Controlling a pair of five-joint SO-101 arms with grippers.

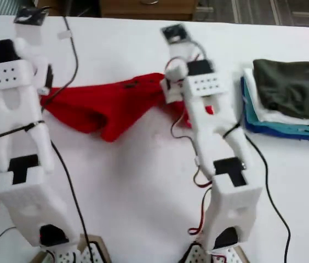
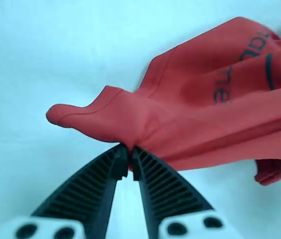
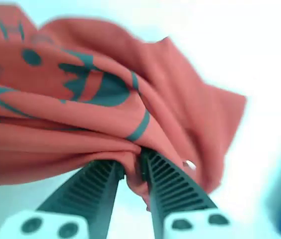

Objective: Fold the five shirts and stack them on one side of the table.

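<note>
Shirt status: the red shirt [image 1: 105, 107] sits bunched and stretched sideways across the middle of the counter [image 1: 143, 186], strung between the two arms. One lump of it sags toward the arm bases. I honestly can't tell how much of it is resting on the counter and how much is off it.

The left tool [image 2: 129, 154] is clamped tight on a stitched edge of the red shirt. Its black ribbed fingers [image 2: 100, 184] are pressed together with just fabric between them, and a little flap of hem sticks out past the grip. The dark print on the cloth shows farther along.

The right tool [image 3: 131, 164] is clamped on the other end, pinching a thick wad of folds, with the teal-ish print of the shirt right above the grip. From the high view, that tool is at the shirt's end nearest the stack.

The stack [image 1: 289, 98] sits well apart from the red shirt, at the counter's right side: a dark green shirt on top, with white, teal and blue layers under it, edges not quite lined up.

A black cable [image 1: 73, 52] runs over the counter by the left arm.
</note>
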